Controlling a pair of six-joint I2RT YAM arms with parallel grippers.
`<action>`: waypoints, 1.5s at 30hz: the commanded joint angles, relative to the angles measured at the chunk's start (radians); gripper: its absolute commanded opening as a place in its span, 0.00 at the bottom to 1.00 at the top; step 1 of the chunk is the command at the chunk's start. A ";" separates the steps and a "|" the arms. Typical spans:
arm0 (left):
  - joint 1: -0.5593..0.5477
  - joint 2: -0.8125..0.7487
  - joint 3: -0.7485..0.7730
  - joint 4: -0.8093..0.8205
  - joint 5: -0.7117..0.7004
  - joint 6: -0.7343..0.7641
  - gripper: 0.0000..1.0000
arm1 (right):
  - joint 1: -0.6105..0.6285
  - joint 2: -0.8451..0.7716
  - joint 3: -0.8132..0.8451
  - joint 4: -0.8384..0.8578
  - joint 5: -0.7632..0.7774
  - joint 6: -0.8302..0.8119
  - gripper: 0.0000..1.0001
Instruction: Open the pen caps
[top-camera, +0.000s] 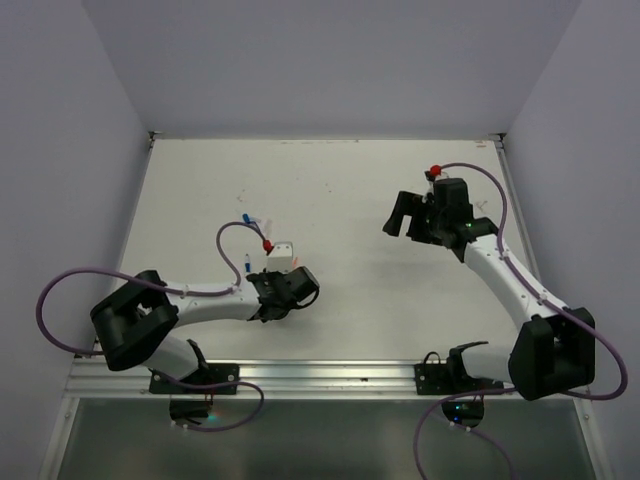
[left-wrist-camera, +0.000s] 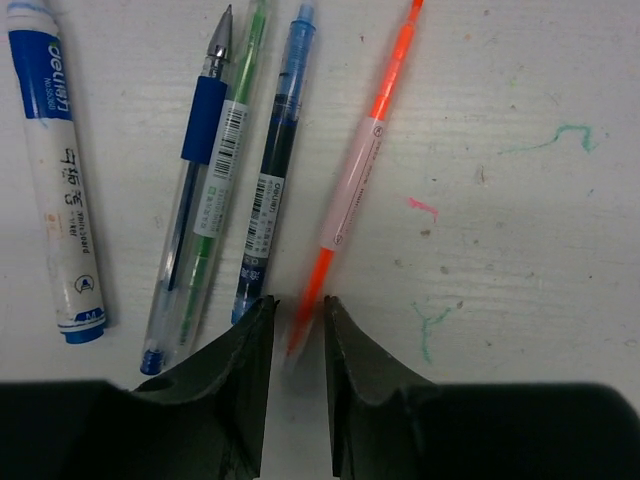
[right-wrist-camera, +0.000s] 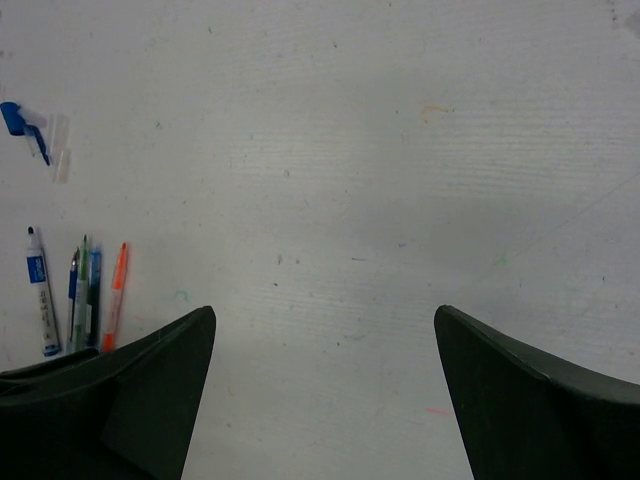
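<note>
Several pens lie side by side on the table in the left wrist view: a white marker (left-wrist-camera: 55, 170) with a blue end cap, a blue-grip pen (left-wrist-camera: 190, 190) with its tip bare, a green pen (left-wrist-camera: 225, 150), a dark blue pen (left-wrist-camera: 275, 160) and an orange pen (left-wrist-camera: 355, 160). My left gripper (left-wrist-camera: 297, 300) straddles the orange pen's near end with the jaws a narrow gap apart, not pressing it. It is low over the table in the top view (top-camera: 290, 285). My right gripper (right-wrist-camera: 322, 310) is wide open and empty, high at the right (top-camera: 410, 222).
A loose blue cap (right-wrist-camera: 12, 118) and a clear cap (right-wrist-camera: 60, 150) lie on the table beyond the pens; small blue and clear pieces (top-camera: 250, 220) show there in the top view. Purple cables loop from both arms. White walls enclose the table (top-camera: 330, 200).
</note>
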 joint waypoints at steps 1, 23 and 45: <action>-0.005 -0.045 0.008 -0.059 -0.061 -0.008 0.29 | -0.011 0.031 0.014 0.014 0.007 0.010 0.95; -0.049 -0.413 -0.073 0.367 0.269 0.392 0.41 | -0.298 0.155 0.066 -0.081 0.384 -0.111 0.92; -0.013 -0.358 -0.237 0.738 0.574 0.452 0.52 | -0.361 0.313 0.005 0.040 0.330 -0.673 0.75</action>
